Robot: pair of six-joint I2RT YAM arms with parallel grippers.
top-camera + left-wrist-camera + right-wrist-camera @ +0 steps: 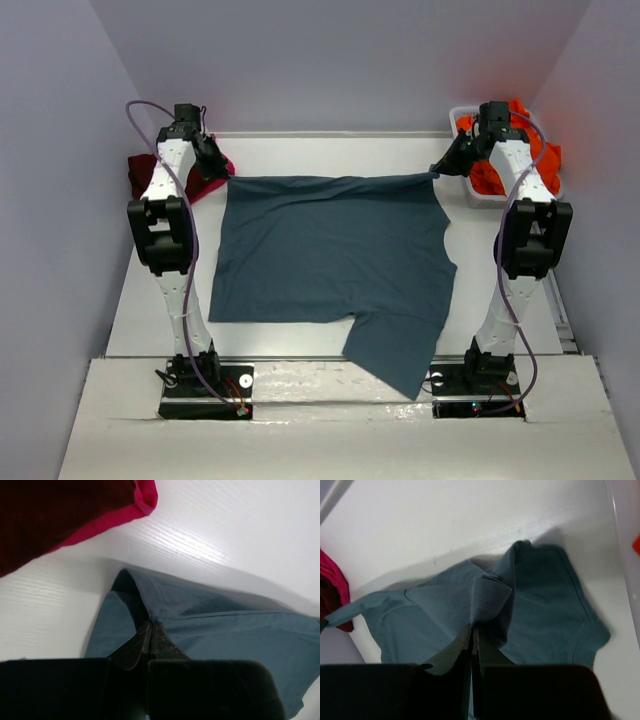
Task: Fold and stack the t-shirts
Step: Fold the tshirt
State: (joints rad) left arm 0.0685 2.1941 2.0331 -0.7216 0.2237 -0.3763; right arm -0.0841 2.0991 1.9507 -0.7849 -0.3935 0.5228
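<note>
At the far left, the dark maroon t-shirt (143,172) and the bright pink t-shirt (214,183) are seen in a heap, just beside the left gripper (150,631). This gripper is clenched on the far left corner of the slate teal-blue t-shirt (330,250), at a stitched hem. The shirt is spread in the middle of the table (150,290), and its far edge is stretched between the two arms. The far right corner is pinched by the right gripper (474,630), which is closed on a folded cuff. Behind it, the vivid orange t-shirt (515,150) is kept in the white tub (470,195).

If one arm is pulled more than the other, the thin pinch could be lost and the cloth would be skewed. The heap at the left could also be caught.

The long axis is judged to run left to right, with the collar side to the right. One sleeve (400,350) is pointed toward the near edge.
</note>
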